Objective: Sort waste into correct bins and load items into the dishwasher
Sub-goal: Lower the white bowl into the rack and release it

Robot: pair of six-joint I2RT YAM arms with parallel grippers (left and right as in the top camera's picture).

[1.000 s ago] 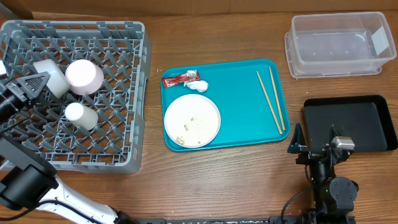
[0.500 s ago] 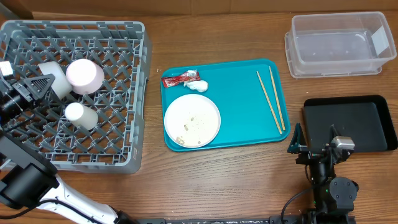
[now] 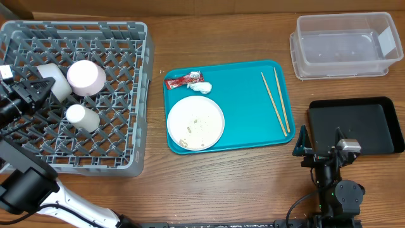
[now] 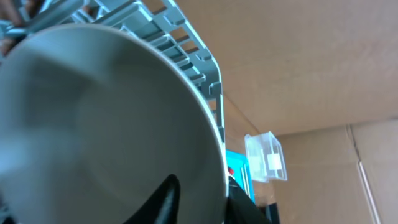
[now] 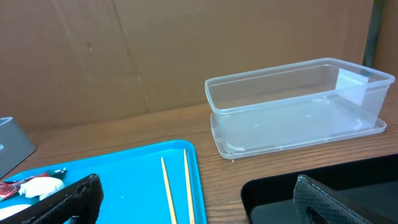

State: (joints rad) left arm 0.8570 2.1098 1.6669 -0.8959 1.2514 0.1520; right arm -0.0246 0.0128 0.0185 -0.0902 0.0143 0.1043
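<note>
Left gripper [image 3: 37,90] has let its jaws part and sunk a touch at the bowl [image 3: 56,78].
The bowl lies tipped on its side in the upper-left of the rack [image 3: 120,95], mouth turned left toward that gripper (the rim runs between the slightly spread fingers; contact unclear), just beside two cups [image 3: 85,77]. On the teal tray [image 3: 243,136], well right of the rack, the chopsticks [image 3: 276,101] lie almost parallel, their long axis running near to far. The right gripper [image 3: 319,144] hangs spread wide and empty beside the black bin [image 3: 354,107].
</note>
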